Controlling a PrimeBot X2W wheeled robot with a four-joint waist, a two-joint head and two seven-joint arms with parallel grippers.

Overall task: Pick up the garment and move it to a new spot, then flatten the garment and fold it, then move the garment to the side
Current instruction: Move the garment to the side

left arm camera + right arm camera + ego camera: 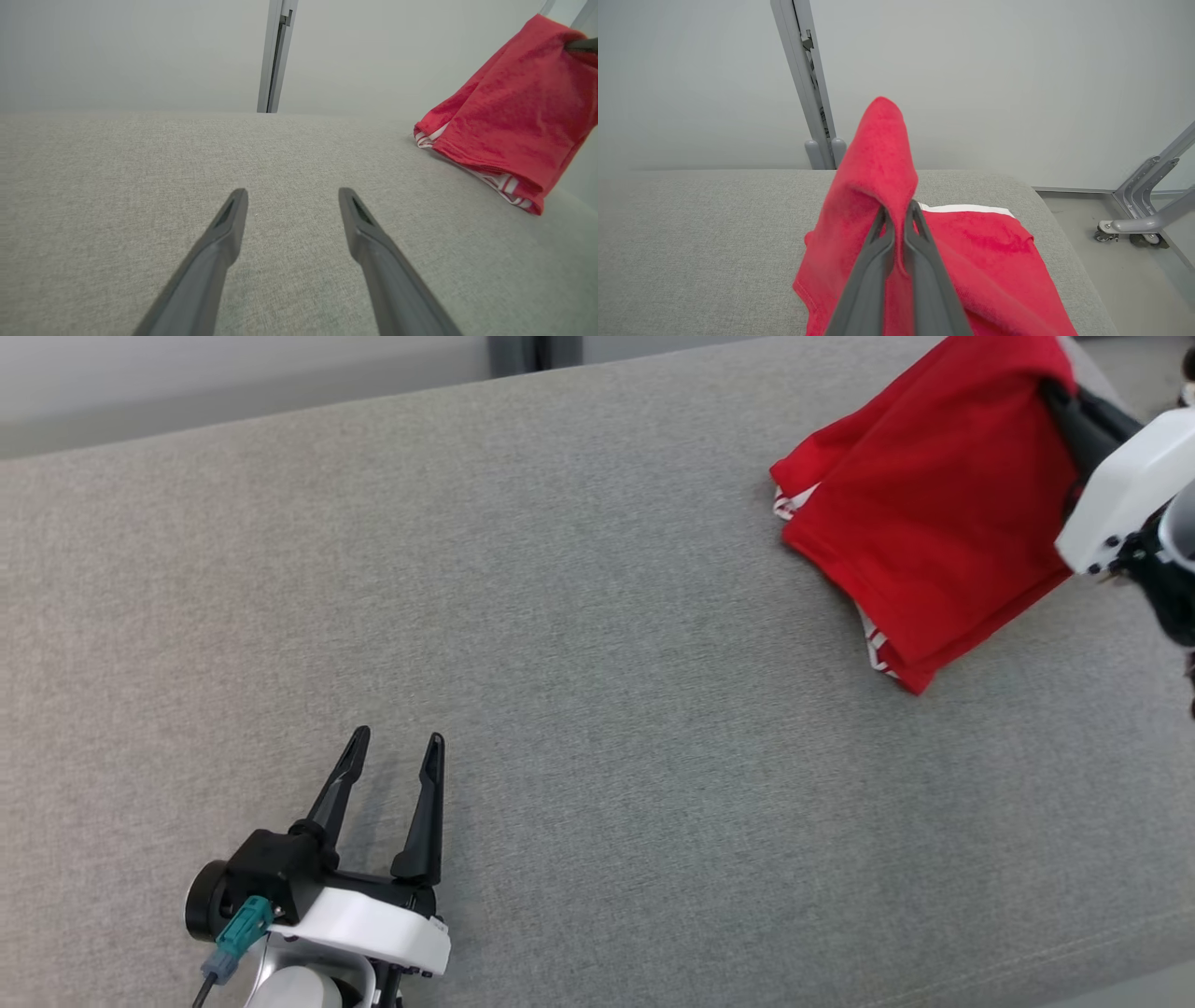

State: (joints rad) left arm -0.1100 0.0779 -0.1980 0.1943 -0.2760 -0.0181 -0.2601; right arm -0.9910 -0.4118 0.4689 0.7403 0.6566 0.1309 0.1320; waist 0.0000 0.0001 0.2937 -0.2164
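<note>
A red garment (pixel 934 504) with white-striped trim hangs partly lifted at the far right of the grey cushion, its lower edge still resting on the fabric. My right gripper (pixel 1060 394) is shut on a raised fold of the garment (pixel 878 158), and its fingers (pixel 882 252) pinch the cloth between them. In the left wrist view the garment (pixel 509 116) shows at the upper right. My left gripper (pixel 394 743) stands open near the front left of the cushion, far from the garment, with nothing between its fingers (pixel 224 233).
The grey cushioned surface (pixel 579 644) spans the view, with its rounded right end (pixel 1069 261) dropping to the floor. A pale wall with a grey upright post (pixel 808 84) stands behind. A wheeled metal frame leg (pixel 1134 224) sits on the floor at the right.
</note>
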